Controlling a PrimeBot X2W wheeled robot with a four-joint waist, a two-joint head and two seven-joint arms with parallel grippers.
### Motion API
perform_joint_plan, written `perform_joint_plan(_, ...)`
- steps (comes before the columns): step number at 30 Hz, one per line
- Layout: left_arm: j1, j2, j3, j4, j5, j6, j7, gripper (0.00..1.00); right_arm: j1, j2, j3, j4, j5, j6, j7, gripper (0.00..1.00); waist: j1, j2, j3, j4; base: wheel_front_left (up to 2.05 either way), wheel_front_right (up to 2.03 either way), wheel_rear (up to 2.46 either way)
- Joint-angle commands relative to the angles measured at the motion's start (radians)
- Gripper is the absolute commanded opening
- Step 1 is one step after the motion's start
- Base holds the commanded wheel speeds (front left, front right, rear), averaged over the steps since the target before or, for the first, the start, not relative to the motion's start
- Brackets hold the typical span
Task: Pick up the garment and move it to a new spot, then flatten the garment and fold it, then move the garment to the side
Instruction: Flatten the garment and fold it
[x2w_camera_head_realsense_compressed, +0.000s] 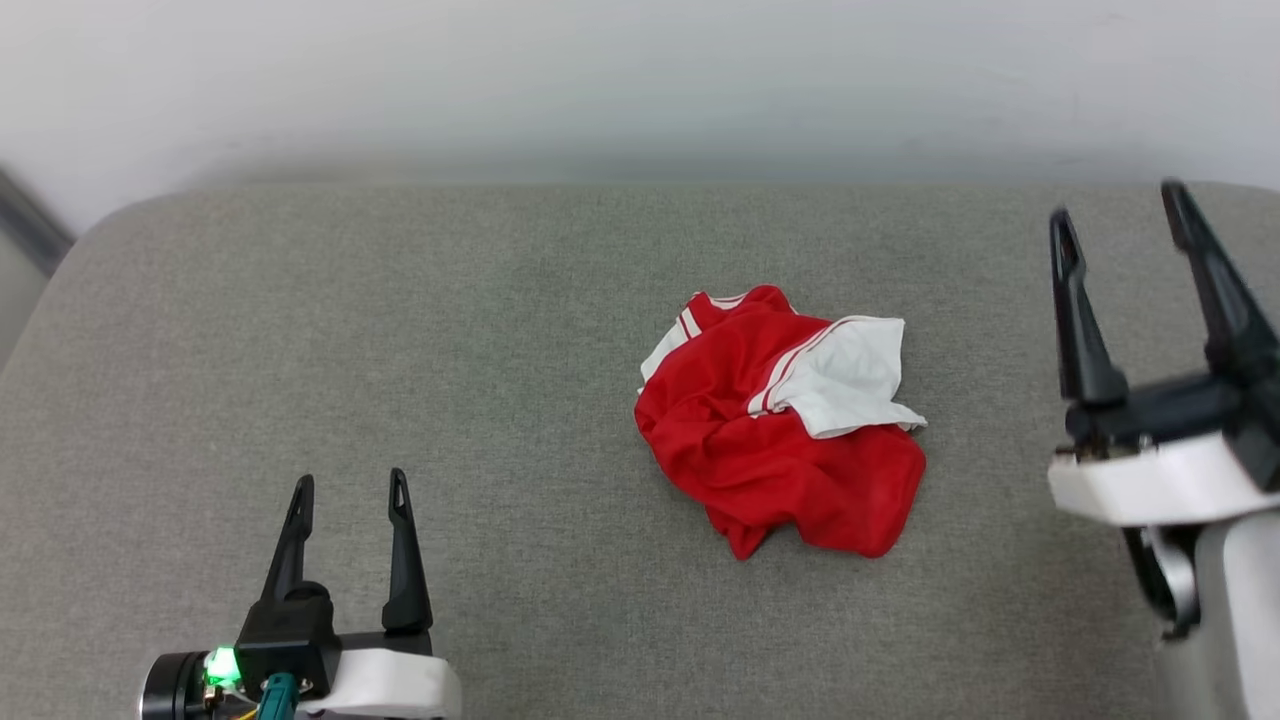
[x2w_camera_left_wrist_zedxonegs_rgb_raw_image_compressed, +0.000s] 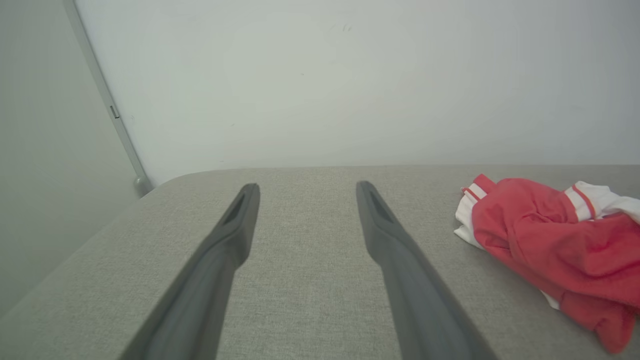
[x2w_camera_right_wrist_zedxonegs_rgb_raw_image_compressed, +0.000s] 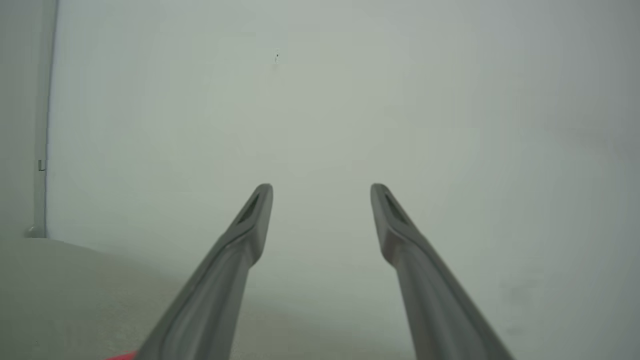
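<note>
Nearest, at the lower left of the head view, the left gripper (x2w_camera_head_realsense_compressed: 350, 477) stands over the grey fabric-covered counter (x2w_camera_head_realsense_compressed: 450, 330) with its two dark fingers spread wide and nothing between them, well apart from the garment (x2w_camera_head_realsense_compressed: 780, 450). The garment lies crumpled in a heap on the counter right of the middle, red cloth below and a white, stripe-trimmed sleeve folded across the top. To its right the right gripper (x2w_camera_head_realsense_compressed: 1115, 200) is also wide open, holding and touching nothing, its fingers pointing toward the pale wall (x2w_camera_head_realsense_compressed: 600, 80) behind the counter.
</note>
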Motion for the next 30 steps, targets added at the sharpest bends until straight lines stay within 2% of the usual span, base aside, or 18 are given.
perform_joint_plan(1,-0.015,-0.002,0.001,-0.001,0.003,-0.005,-0.003,1.00,-0.050,-0.038,0.026,0.019,-0.004,-0.001,-0.002,1.00,0.0000,0.0000,0.013,0.004,0.00,0.00,0.00)
perform_joint_plan(5,-0.034,-0.007,0.007,-0.001,-0.008,-0.007,-0.003,1.00,-0.191,-0.160,0.160,0.152,0.040,-0.001,-0.001,1.00,0.0000,0.0000,0.040,0.009,0.00,0.00,0.00)
perform_joint_plan(8,-0.047,-0.011,0.007,-0.005,-0.008,-0.009,-0.003,1.00,-0.313,-0.253,0.304,0.267,0.122,-0.001,0.088,1.00,0.0000,0.0000,0.061,0.013,0.00,0.00,0.00)
perform_joint_plan(14,-0.086,-0.013,0.008,-0.016,-0.012,-0.009,-0.003,1.00,-0.540,-0.444,0.700,0.347,0.335,-0.001,0.374,1.00,0.0000,0.0000,0.127,0.017,0.00,0.00,0.00)
perform_joint_plan(19,-0.126,-0.015,0.006,-0.022,-0.016,-0.012,-0.003,1.00,-0.730,-0.568,1.023,0.313,0.589,-0.001,0.624,1.00,0.0000,0.0000,0.188,0.029,0.00,0.00,0.00)
perform_joint_plan(24,-0.167,-0.015,-0.013,-0.025,-0.035,-0.002,-0.003,1.00,-0.865,-0.597,1.205,0.326,0.777,-0.001,0.778,1.00,0.0000,0.0000,0.255,0.050,0.00,0.00,0.00)
perform_joint_plan(30,-0.211,-0.015,-0.041,-0.027,-0.053,0.010,-0.003,1.00,-0.885,-0.574,1.275,0.360,0.877,-0.001,0.885,1.00,0.0000,0.0000,0.322,0.075,0.00,0.00,0.00)
